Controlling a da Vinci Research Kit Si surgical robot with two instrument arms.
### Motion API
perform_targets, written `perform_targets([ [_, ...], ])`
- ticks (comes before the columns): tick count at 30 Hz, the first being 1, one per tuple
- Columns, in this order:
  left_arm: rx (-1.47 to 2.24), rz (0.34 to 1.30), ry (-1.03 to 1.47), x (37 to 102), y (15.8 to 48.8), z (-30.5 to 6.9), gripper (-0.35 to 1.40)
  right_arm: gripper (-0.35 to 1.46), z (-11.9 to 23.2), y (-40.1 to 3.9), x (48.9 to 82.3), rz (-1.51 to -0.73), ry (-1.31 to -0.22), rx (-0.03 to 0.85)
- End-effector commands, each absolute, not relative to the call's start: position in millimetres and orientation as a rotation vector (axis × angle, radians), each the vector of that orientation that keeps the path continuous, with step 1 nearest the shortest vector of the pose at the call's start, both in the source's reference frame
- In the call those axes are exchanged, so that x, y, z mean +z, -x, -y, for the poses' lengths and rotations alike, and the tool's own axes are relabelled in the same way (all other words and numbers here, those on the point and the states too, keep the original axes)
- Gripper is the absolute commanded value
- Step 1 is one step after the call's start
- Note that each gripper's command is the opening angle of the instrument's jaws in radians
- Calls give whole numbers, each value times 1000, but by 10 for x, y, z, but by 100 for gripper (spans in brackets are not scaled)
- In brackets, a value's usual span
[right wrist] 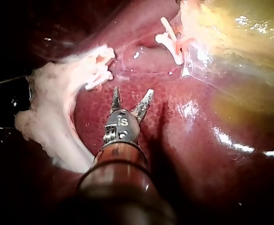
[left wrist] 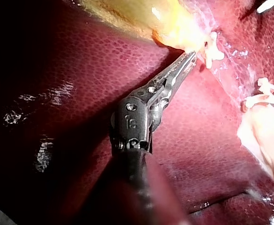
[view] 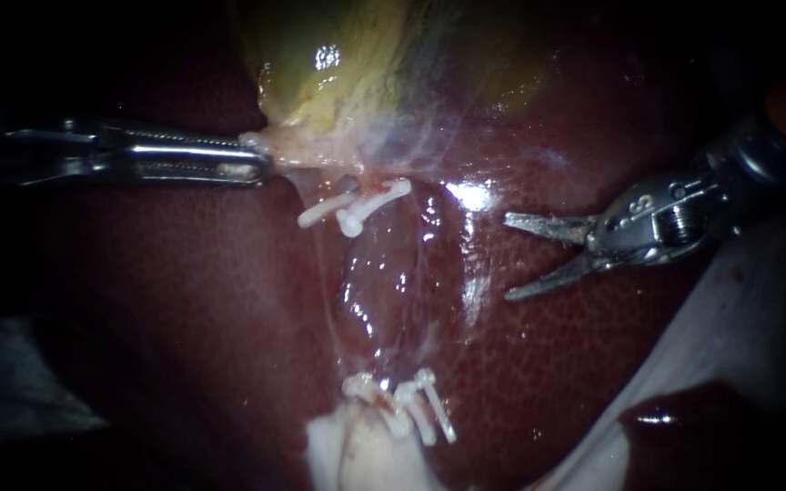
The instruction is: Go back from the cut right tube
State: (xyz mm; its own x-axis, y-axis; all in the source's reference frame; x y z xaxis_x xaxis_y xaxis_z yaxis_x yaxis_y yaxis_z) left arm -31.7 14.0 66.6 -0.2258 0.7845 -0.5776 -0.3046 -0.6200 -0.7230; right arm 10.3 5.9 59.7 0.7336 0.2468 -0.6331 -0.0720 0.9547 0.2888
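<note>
Left instrument (view: pixel 261 166): comes in level from the left. Jaws are closed together on the pale lower edge of the gallbladder (view: pixel 338 64); the left wrist view shows the same grip (left wrist: pixel 191 55).
Right instrument (view: pixel 508 257): two pointed jaws spread wide, nothing between them. They hang over bare liver (view: pixel 184 300), tips toward the clips but well apart from them. The right wrist view agrees (right wrist: pixel 133 90).
Upper clips (view: pixel 357 207): white, just below the gallbladder edge, near the left jaws.
Lower clips (view: pixel 420 409): white cluster at the top of the pale tissue mass (view: pixel 347 455).
Cut tube: its ends sit at the two clip groups, with a thin glistening film over the liver between them. I cannot tell which stub belongs to the right tube.
White sheet (view: pixel 730 345): lies beside the liver, under the right shaft.
</note>
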Motion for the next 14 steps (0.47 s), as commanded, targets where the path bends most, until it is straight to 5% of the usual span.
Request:
perform_targets([
  [1,1927,609,1295,669,319,-139,-35,145,-59,-102,598,-731,-257,174],
  [14,1933,621,1298,674,327,-135,-35,145,-59,-102,598,-740,-275,169],
])
